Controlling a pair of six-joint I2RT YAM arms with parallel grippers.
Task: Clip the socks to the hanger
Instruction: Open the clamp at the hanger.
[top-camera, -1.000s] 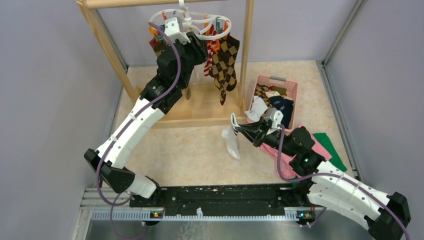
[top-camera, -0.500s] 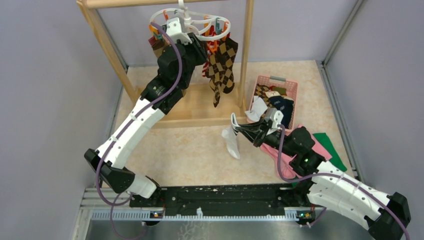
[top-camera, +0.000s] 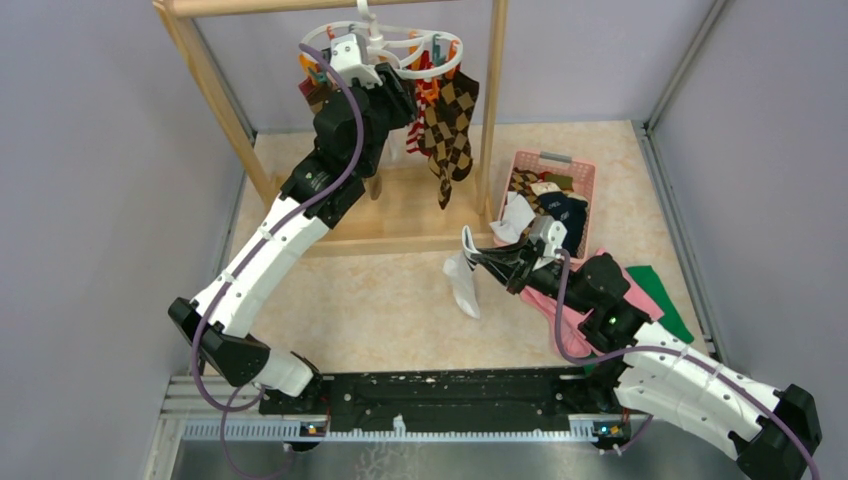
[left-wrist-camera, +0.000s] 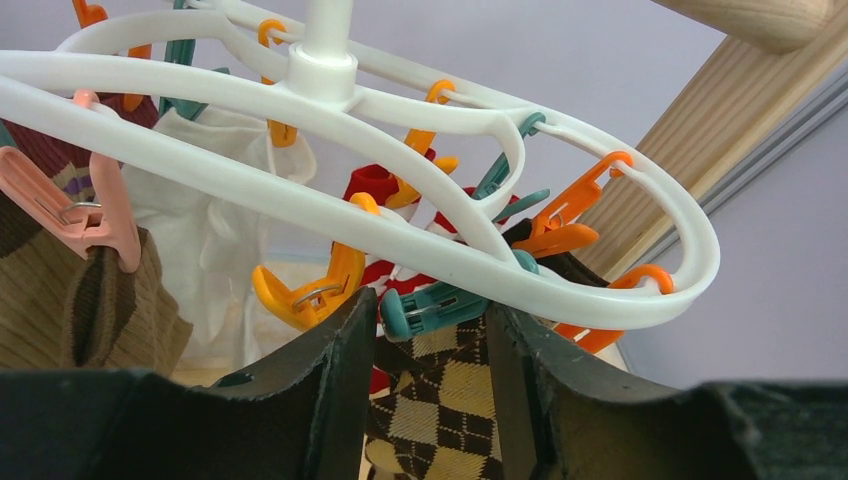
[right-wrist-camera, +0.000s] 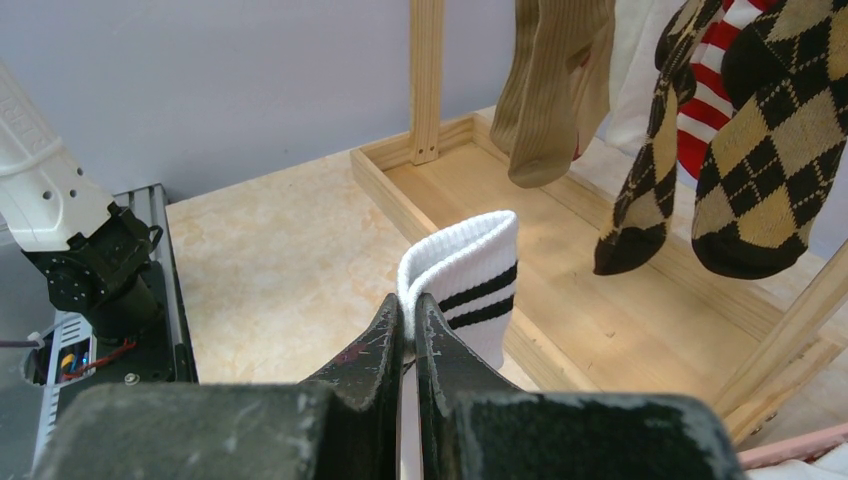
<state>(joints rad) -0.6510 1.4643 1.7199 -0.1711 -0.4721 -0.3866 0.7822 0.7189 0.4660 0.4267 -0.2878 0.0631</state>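
The white oval hanger (top-camera: 400, 45) hangs from the wooden rack's top bar and carries several socks. My left gripper (top-camera: 408, 92) is raised under its ring (left-wrist-camera: 400, 225). Its jaws stand open with a teal clip (left-wrist-camera: 440, 305) between the fingertips (left-wrist-camera: 430, 310). A brown-tan argyle sock (left-wrist-camera: 440, 400) hangs behind that clip. A white sock (left-wrist-camera: 210, 210), a brown sock (left-wrist-camera: 90, 300) and a red-white striped sock (right-wrist-camera: 715, 90) also hang there. My right gripper (right-wrist-camera: 408, 305) is shut on the cuff of a white sock with two black stripes (right-wrist-camera: 470, 280), held above the table (top-camera: 463, 285).
A pink basket (top-camera: 585, 170) with several more socks stands at the right of the wooden rack (top-camera: 490, 110). The rack's low base tray (top-camera: 400, 215) lies under the hanger. A pink cloth (top-camera: 570, 320) and a green cloth (top-camera: 660, 300) lie under my right arm.
Half a second ago the hanger and argyle sock had swung left; they are back where they hung before. My right arm and its white sock have not moved.
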